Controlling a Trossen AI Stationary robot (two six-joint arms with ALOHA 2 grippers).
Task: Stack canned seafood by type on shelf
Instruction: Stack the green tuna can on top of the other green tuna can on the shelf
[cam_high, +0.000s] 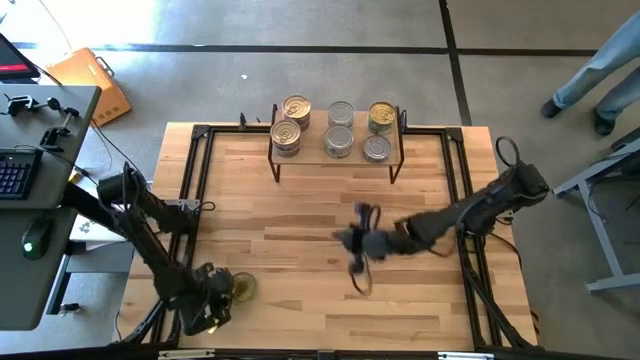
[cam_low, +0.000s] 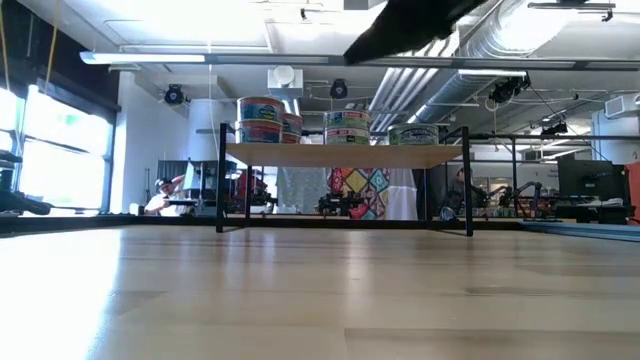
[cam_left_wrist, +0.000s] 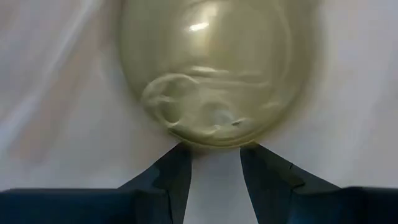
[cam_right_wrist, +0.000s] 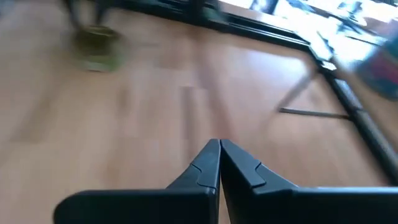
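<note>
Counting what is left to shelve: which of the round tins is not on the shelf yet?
The gold-lidded round tin on the slatted tabletop beside the left tool; the rest sit on the wooden shelf.

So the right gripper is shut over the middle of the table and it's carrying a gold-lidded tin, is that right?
Not quite. The right gripper is shut over the middle of the table, but it carries nothing: the right wrist view shows its fingers pressed together with no tin between them. The only gold-lidded tin off the shelf sits by the left gripper, near the table's front left corner.
</note>
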